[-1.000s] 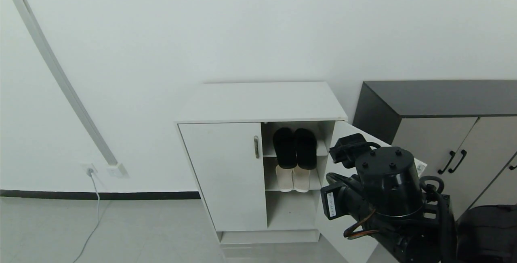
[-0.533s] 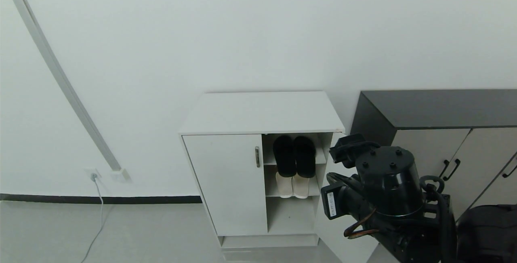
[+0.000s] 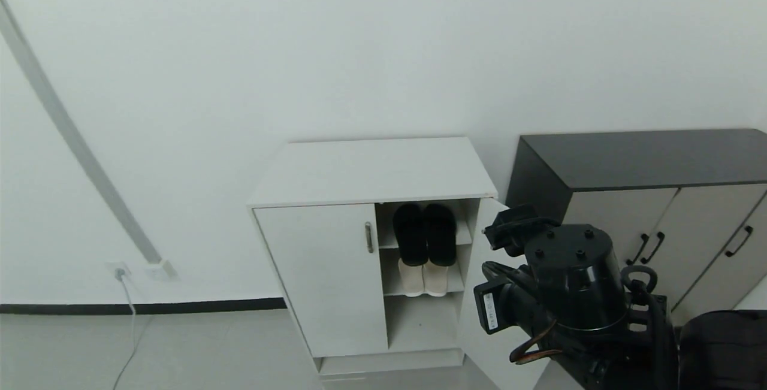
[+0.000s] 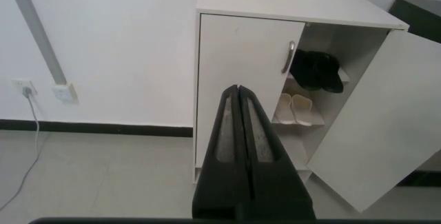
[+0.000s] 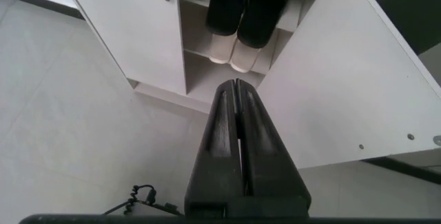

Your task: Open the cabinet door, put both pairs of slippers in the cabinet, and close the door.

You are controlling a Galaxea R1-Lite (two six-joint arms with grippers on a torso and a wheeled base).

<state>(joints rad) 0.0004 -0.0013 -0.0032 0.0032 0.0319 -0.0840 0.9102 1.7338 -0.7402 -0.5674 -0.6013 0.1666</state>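
The white cabinet stands against the wall, its left door closed and its right door swung open. Black slippers sit on the top shelf and white slippers on the shelf below; both pairs also show as black slippers and white slippers in the right wrist view. My right gripper is shut and empty, held back from the opening, beside the open door. My left gripper is shut and empty, in front of the cabinet and well clear of it.
A grey cabinet with a dark top stands right beside the white one, behind the open door. A wall socket with a cable and a slanted conduit are on the left. Bare floor lies in front.
The whole head picture has shifted: the cabinet now looks a little lower and more to the left, so the camera moved. Slippers and doors stand as before.
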